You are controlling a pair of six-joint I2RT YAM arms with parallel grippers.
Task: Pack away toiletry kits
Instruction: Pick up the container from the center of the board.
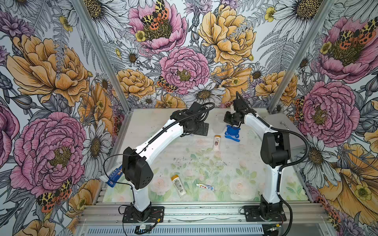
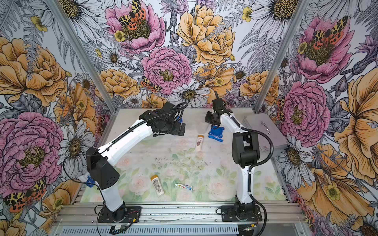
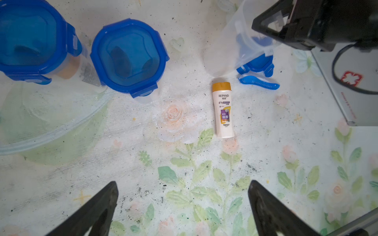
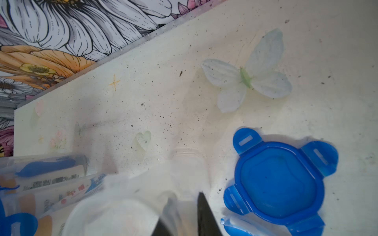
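My right gripper (image 4: 185,204) is shut on the rim of a clear plastic cup (image 3: 235,40), one finger inside the wall and one outside; the cup hangs tilted over the back of the table. Beside it lie a blue four-tab lid (image 4: 280,179) and a blue toothbrush (image 3: 259,82). A white orange-capped bottle (image 3: 223,110) lies flat ahead of my left gripper (image 3: 183,183), which hovers open and empty. Two packed cups with blue lids (image 3: 126,57) stand at the back left. In both top views a second bottle (image 1: 179,185) and a toothpaste tube (image 1: 205,187) lie near the front.
A silver metal case (image 2: 263,130) with a handle sits at the back right, close to the right arm. A blue-white packet (image 1: 113,175) lies at the table's left edge under the left arm. Floral walls enclose the table on three sides.
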